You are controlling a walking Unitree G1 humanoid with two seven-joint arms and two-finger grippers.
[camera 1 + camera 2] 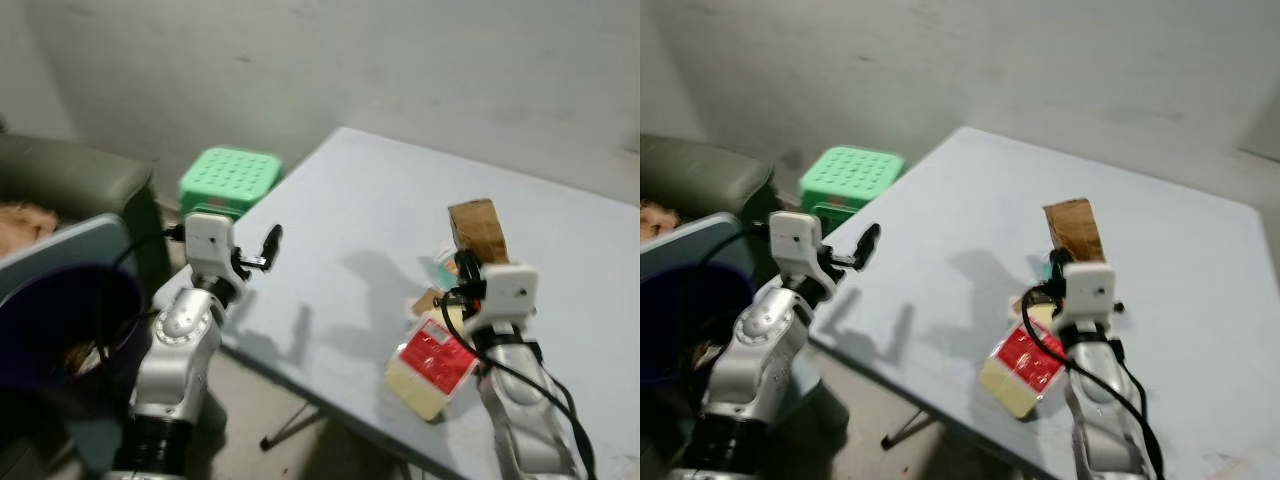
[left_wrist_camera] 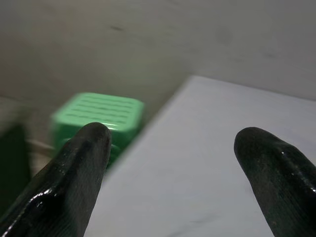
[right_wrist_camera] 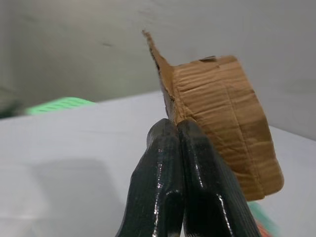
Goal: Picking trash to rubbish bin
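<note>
Pinching a torn brown cardboard piece (image 3: 222, 123), right gripper (image 3: 175, 129) has its fingers pressed together on the lower edge; cardboard is lifted above the pale table (image 1: 360, 230), upright. Red-and-cream packet (image 1: 432, 365) lies at the near table edge beside the right arm. Left gripper (image 2: 173, 148) hovers over the table's left edge, fingers spread, holding nothing. Green stool (image 1: 229, 181) beyond. Dark bin (image 1: 55, 320) at far left
</note>
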